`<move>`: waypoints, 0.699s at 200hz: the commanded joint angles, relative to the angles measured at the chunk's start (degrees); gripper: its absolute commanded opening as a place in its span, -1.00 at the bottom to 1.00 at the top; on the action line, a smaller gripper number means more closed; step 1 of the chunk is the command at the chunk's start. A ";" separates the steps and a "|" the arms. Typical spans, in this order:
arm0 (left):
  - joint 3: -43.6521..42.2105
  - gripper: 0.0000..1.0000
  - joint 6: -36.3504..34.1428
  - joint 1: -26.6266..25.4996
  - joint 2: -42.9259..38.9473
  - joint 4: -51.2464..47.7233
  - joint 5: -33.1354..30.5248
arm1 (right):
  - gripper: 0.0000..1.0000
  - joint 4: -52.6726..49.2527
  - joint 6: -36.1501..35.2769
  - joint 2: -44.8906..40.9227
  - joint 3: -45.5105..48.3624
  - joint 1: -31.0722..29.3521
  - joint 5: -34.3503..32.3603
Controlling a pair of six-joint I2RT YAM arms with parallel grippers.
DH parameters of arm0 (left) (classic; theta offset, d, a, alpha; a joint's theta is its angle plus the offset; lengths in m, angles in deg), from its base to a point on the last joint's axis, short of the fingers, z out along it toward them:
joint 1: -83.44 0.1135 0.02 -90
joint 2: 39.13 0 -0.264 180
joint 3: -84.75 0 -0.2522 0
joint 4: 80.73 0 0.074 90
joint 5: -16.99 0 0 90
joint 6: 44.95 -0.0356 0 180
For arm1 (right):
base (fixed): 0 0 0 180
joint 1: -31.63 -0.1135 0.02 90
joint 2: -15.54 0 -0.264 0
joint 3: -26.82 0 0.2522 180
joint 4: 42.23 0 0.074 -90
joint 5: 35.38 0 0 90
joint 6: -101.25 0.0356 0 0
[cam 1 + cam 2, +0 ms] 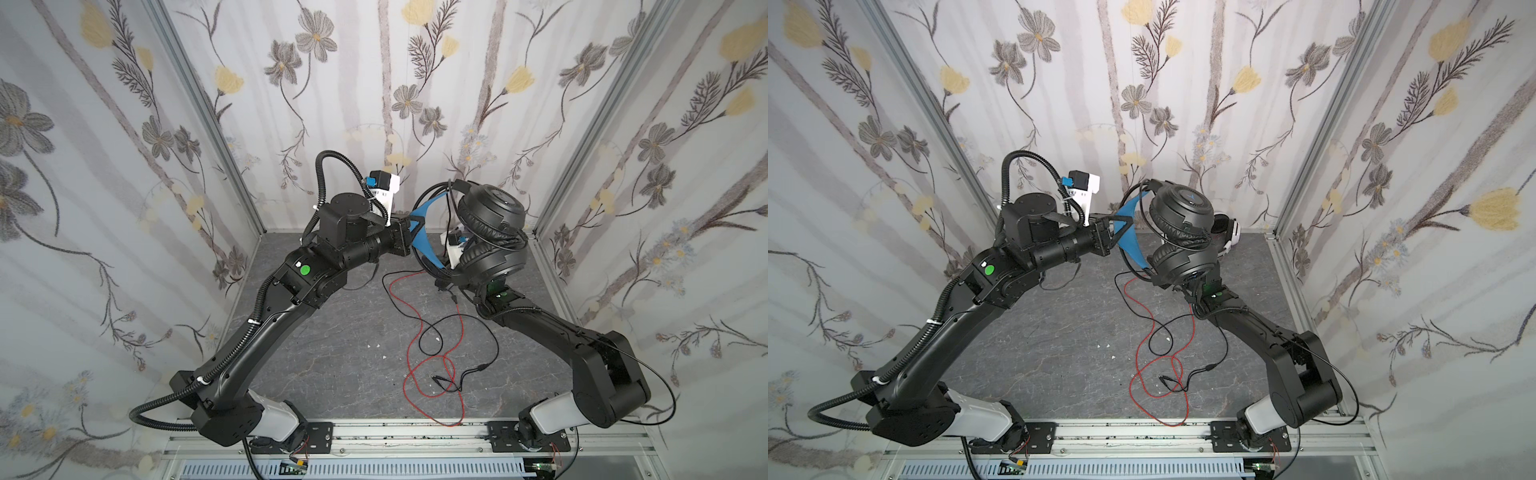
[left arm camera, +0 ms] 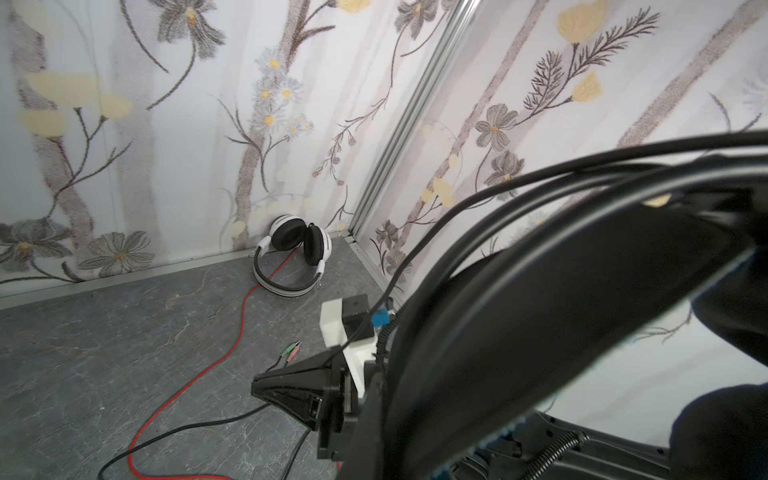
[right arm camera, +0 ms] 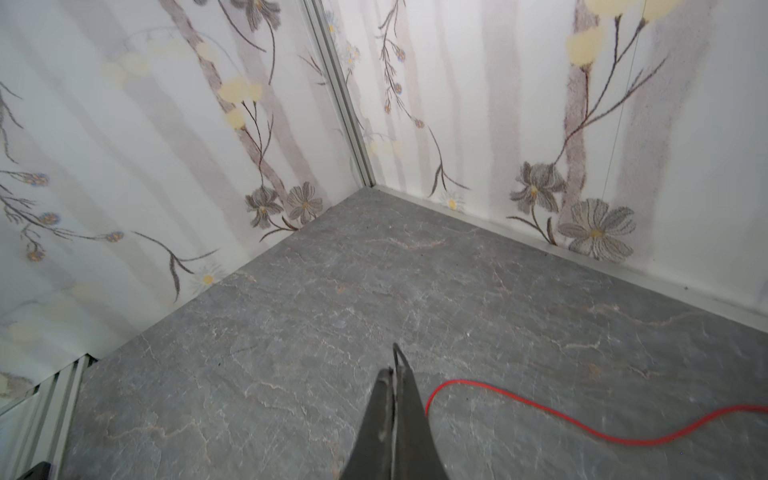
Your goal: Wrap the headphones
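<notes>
Nearest the front rail (image 1: 415,432), the black cable (image 1: 482,367) and the red cable (image 3: 590,433) lie slack on the tabletop (image 1: 332,332), crossing each other in loose loops. We judge that crossing to be the thing to watch. As the black cable is drawn up it could drag the red one along, so we would pull slowly and lift clear of the tangle before each turn.

Above mid-tabletop, the right hand (image 3: 395,374) is closed tight, and its wrist view shows a thin black loop of cable pinched at the tips. In the top right view this hand is hidden under the headset. The left hand (image 1: 417,227) is clamped on the blue inner headband (image 1: 424,210) and holds the black headset (image 1: 492,208) in the air, earcups stacked one over the other. Strands of black cable already cross the cups, so we take the winding as under way with much slack left. To do it well, we would hold the band steady, carry the cable round the cups with light tension, and lay each turn beside the last.

Farther back, the white headset (image 2: 289,235) with black earpads rests on the tabletop in the far right corner, its red cable trailing out unwound.
</notes>
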 commanded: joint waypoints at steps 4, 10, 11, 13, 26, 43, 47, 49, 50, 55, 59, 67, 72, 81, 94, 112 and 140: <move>-0.79 -1.00 2.75 0.22 0.05 9.19 -7.46 | -1.00 -9.34 -4.75 -4.28 1.57 -0.66 -7.88; -1.27 -1.00 2.84 0.23 0.15 9.51 -9.04 | -1.00 -10.91 -5.49 -5.41 1.96 -0.90 -9.17; -1.36 -1.00 2.88 0.22 0.17 9.65 -9.37 | -1.00 -11.17 -5.55 -5.64 2.06 -0.94 -9.37; -1.54 -1.00 2.96 0.29 0.05 9.82 -9.99 | -1.00 -11.70 -5.75 -5.96 2.21 -1.02 -9.67; -2.99 -1.00 3.48 0.54 -0.12 11.57 -12.86 | -1.00 -14.60 -7.67 -8.56 3.29 -2.01 -11.85; -4.15 -1.00 4.07 1.00 0.00 13.04 -15.42 | -1.00 -18.65 -10.01 -11.45 4.32 -4.12 -15.87; -4.30 -1.00 3.85 1.02 0.14 13.06 -16.19 | -1.00 -19.64 -10.66 -12.07 4.41 -4.68 -16.73; -4.34 -1.00 3.82 1.01 0.21 13.00 -16.68 | -1.00 -20.16 -11.05 -12.38 4.49 -4.87 -17.18; -4.40 -1.00 3.77 1.01 0.24 12.98 -16.93 | -1.00 -20.28 -11.23 -12.51 4.56 -5.04 -17.42; -4.64 -1.00 3.80 1.01 0.26 12.95 -17.87 | -1.00 -21.67 -12.11 -13.29 4.75 -5.78 -18.59; -4.97 -1.00 3.89 1.01 0.16 13.00 -18.79 | -1.00 -22.54 -12.55 -13.96 4.89 -6.43 -19.84; -5.97 -1.00 3.85 1.10 -0.13 13.59 -20.24 | -1.00 -24.12 -13.39 -15.28 5.42 -7.69 -21.43; -6.67 -1.00 3.87 1.09 -0.29 13.82 -21.27 | -1.00 -25.06 -13.75 -16.21 5.74 -8.27 -22.17; -7.84 -1.00 3.98 1.10 -0.68 14.24 -23.02 | -1.00 -26.55 -13.98 -17.81 6.33 -9.25 -23.40; -9.51 -1.00 4.20 1.19 -1.20 14.26 -25.61 | -1.00 -28.57 -14.28 -20.37 7.29 -11.04 -24.97; -11.57 -1.00 4.48 1.24 -1.66 13.69 -29.13 | -1.00 -31.20 -14.96 -23.34 7.87 -13.67 -26.58; -14.23 -1.00 5.76 1.37 -2.04 13.28 -32.34 | -1.00 -35.02 -16.02 -25.93 7.93 -18.67 -30.22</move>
